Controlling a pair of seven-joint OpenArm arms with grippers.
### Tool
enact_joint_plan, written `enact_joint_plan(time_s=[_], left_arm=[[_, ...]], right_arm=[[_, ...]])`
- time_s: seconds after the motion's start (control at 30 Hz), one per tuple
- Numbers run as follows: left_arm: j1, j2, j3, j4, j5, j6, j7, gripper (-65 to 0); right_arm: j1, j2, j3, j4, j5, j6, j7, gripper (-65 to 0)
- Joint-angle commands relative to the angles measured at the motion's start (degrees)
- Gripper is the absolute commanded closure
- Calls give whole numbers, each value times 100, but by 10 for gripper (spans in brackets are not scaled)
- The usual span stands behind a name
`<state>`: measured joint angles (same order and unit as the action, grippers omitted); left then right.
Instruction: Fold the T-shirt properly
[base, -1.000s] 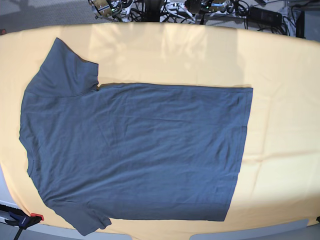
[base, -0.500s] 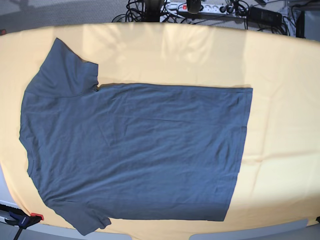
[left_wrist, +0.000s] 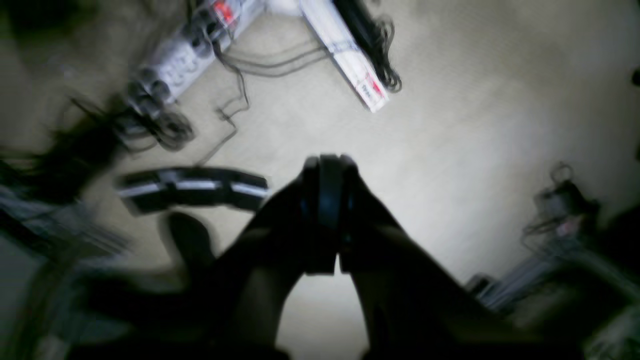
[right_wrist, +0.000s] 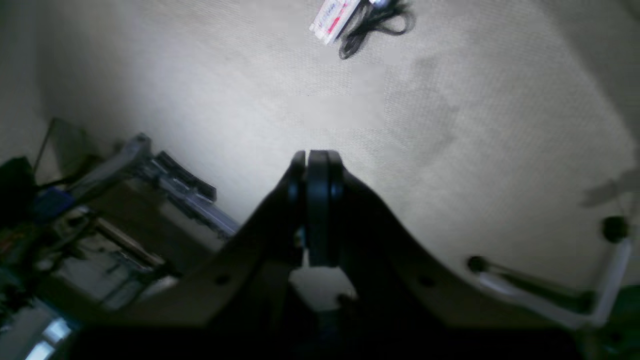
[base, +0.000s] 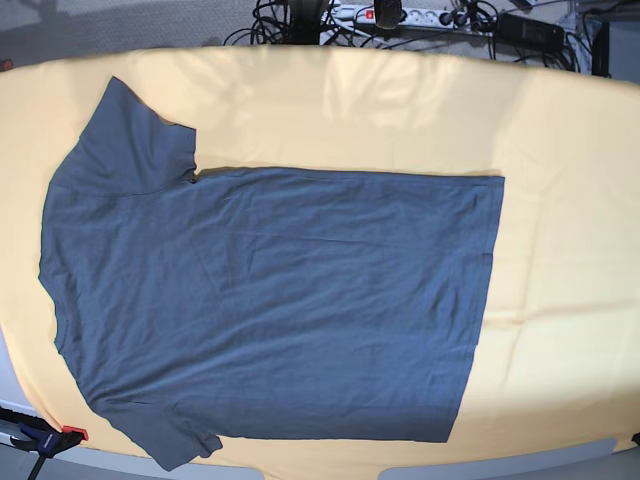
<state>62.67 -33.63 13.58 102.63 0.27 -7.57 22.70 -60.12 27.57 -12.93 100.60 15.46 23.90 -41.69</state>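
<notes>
The dark slate-grey T-shirt (base: 270, 300) lies spread flat on the yellow table (base: 560, 200), collar to the left, hem to the right, one sleeve at the top left and one at the bottom left. Neither arm shows in the base view. My left gripper (left_wrist: 327, 200) is shut and empty, pointing at the floor away from the table. My right gripper (right_wrist: 316, 200) is shut and empty too, also over the floor. The T-shirt does not show in either wrist view.
Power strips and cables (base: 400, 15) lie on the floor beyond the table's far edge. An orange-and-blue clamp (base: 45, 437) grips the table's front left edge. Power strips (left_wrist: 190, 50) and a stand (right_wrist: 550, 295) show on the floor in the wrist views.
The arm parts seen at the table's far edge a second ago have drawn back out of the base view. The T-shirt has not moved.
</notes>
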Motion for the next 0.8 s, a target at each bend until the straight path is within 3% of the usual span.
enact_joint_plan(time_s=[0.0,0.17,0.4,0.6,0.77], left_arm=[[262,-90,22,260,122,26,63,0],[872,-407,20,1086,892,326,487,0],[1110,-737,-407,1945,1412,1108,737,0],[1110,-732,-1255,2479,1429,1169,734,0],[1113,-732,-1945,3018,1425,1169,737,0]], right_arm=[[-240,129,17,297,24,-28,2,0],[-1012,212,17,1274,-730,-483,52,0],[-1355,214,28,2192,-2380,-1615,46,0],[-1353,223,28,2680,-3493,-2605,50,0],[-1355,664,28,3128,-4317,-3499,39,0]])
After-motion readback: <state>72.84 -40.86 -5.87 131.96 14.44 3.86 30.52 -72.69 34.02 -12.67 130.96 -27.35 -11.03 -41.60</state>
